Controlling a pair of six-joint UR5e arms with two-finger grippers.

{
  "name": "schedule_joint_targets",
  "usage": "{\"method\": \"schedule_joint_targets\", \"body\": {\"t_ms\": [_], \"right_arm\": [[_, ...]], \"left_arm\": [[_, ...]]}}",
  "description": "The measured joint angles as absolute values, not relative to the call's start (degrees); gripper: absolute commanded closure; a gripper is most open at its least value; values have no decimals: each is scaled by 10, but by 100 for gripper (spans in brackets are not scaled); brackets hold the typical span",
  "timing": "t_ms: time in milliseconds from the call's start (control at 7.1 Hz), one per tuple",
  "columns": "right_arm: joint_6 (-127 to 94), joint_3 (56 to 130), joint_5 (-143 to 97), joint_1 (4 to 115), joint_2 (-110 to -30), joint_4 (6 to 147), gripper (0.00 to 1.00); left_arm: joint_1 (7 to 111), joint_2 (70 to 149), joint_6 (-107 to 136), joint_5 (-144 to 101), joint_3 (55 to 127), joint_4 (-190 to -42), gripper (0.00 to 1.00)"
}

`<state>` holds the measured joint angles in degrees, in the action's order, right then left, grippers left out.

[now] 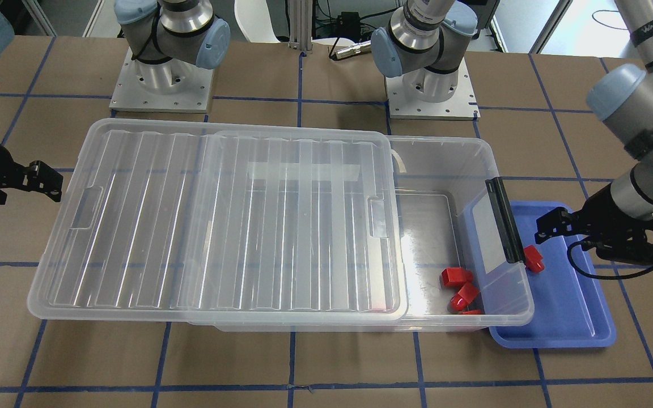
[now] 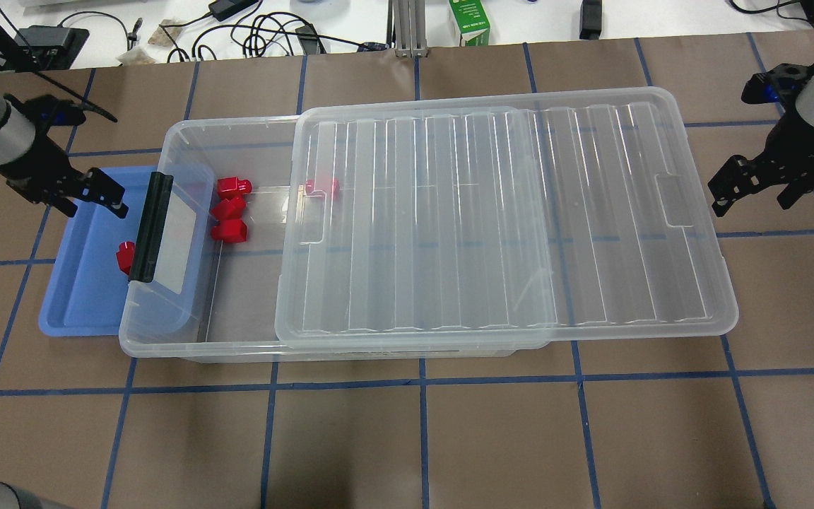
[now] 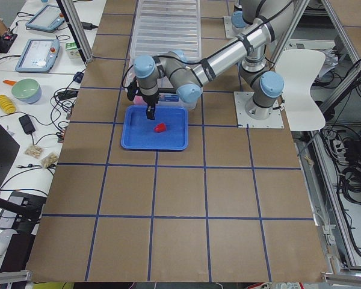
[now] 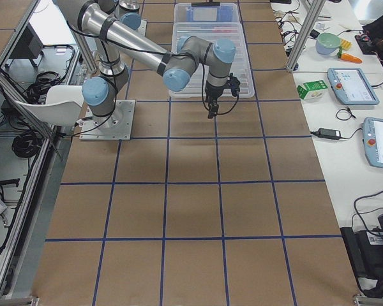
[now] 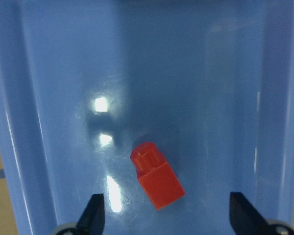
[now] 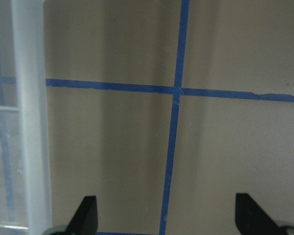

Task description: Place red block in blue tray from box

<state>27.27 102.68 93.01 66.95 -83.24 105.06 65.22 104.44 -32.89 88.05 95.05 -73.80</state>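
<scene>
Tabletop (image 2: 421,438): overhead, the box's (image 2: 198,348) latch (image 2: 151,226) half-hides the block (image 2: 124,256) in the tray (image 2: 82,297), while the left wrist view shows it free under the spread left gripper (image 5: 167,215); right gripper (image 6: 167,215) spread too.

I count five red blocks, all at the left of the overhead frame: one red block (image 2: 124,257) in the one blue tray (image 2: 78,297), three blocks (image 2: 229,209) in the one box (image 2: 167,345), and a fifth block (image 2: 323,187) under its one lid (image 2: 506,212). Two grippers, left gripper (image 2: 89,196) and right gripper (image 2: 753,192)

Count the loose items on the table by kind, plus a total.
Red blocks: 5 (1 in tray, 4 in box, one of them under the lid)
Blue tray: 1
Clear box: 1
Lid: 1
Total: 8
</scene>
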Motion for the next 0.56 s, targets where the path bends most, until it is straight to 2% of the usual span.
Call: {"method": "schedule_joint_targets", "body": {"t_ms": [282, 563], "right_arm": [[273, 1029, 929, 672, -833, 1051, 0], [272, 1030, 928, 679, -833, 1051, 0]], "left_arm": [[698, 982, -284, 885, 890, -845, 0], [787, 937, -185, 889, 870, -879, 0]]}}
